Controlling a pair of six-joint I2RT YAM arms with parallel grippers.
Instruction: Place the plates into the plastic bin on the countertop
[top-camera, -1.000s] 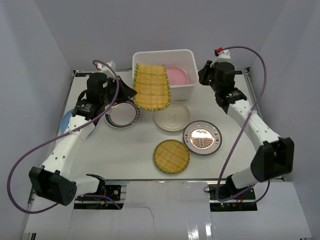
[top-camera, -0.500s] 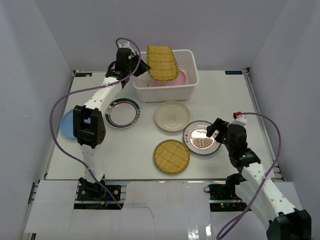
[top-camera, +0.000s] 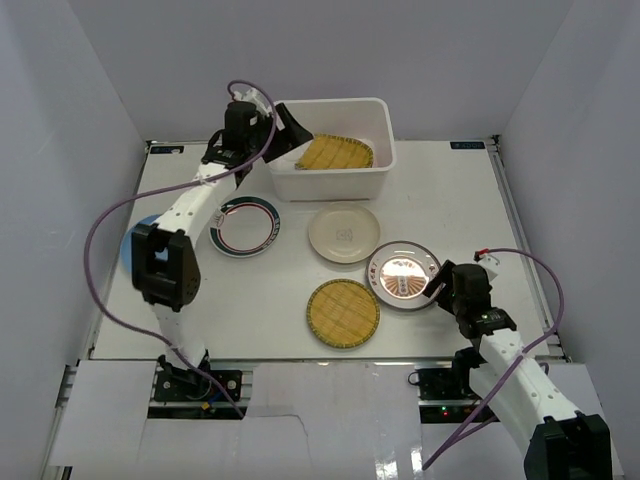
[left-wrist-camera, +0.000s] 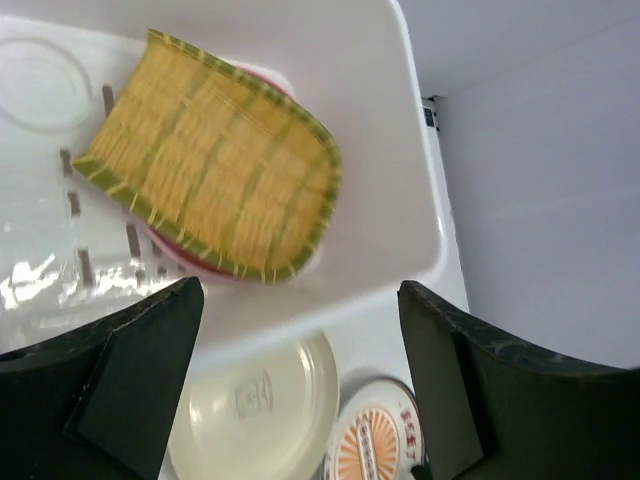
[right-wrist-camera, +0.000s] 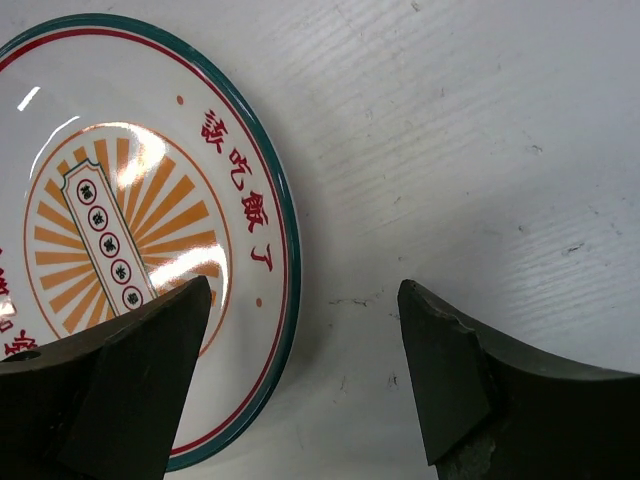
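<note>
The white plastic bin stands at the back of the countertop. A woven bamboo plate lies inside it on a pink plate. My left gripper hovers open over the bin's left rim, holding nothing. On the countertop lie a teal-rimmed plate, a cream plate, a sunburst plate and a second bamboo plate. My right gripper is open and straddles the sunburst plate's right rim.
A blue plate lies at the left edge, partly hidden behind my left arm. Pale grey walls enclose the countertop on three sides. The right arm's purple cable loops near the right edge.
My left gripper has opened and let go of the bamboo plate, which now lies in the bin. My right gripper has come down to the sunburst plate's right rim.
</note>
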